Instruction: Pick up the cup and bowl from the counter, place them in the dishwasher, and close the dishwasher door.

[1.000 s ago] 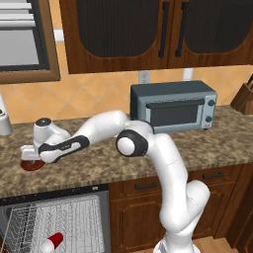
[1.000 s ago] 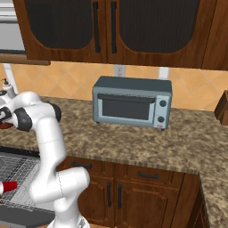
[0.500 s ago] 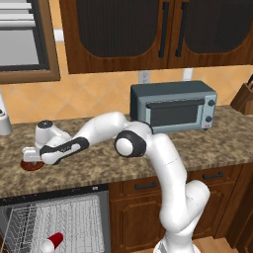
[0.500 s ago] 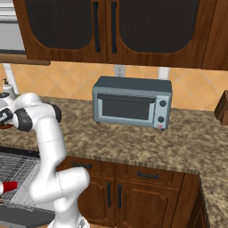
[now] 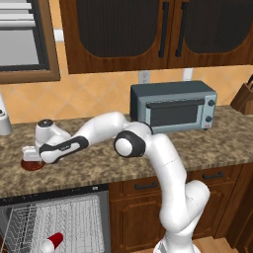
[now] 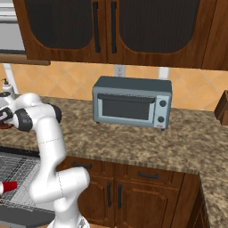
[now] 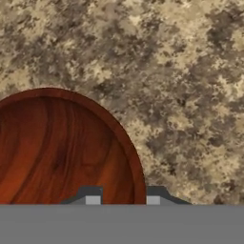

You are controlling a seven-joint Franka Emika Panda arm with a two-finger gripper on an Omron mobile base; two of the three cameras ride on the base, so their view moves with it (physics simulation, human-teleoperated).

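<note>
The bowl point(image 5: 29, 165), dark reddish-brown wood, sits on the counter point(image 5: 99, 165) at the left. My gripper point(image 5: 31, 156) points down onto it. In the hand view the bowl point(image 7: 57, 147) takes up the lower left, and my gripper point(image 7: 122, 200) has one fingertip inside its rim and one outside, not yet closed on that rim. The red cup point(image 5: 52, 242) lies on its side in the white wire rack of the open dishwasher point(image 5: 74, 217) below the counter. The cup point(image 6: 8, 187) appears again at the left edge of the right base view, above the lowered dishwasher door point(image 6: 26, 217).
A grey-blue toaster oven point(image 5: 173, 106) stands at the back of the counter to the right of my arm. A white dispenser bottle point(image 5: 4, 121) is at the far left, a knife block point(image 5: 244, 99) at the far right. Dark wall cabinets hang overhead.
The hand has stayed over the bowl. The bowl and the cup lie where they were.
</note>
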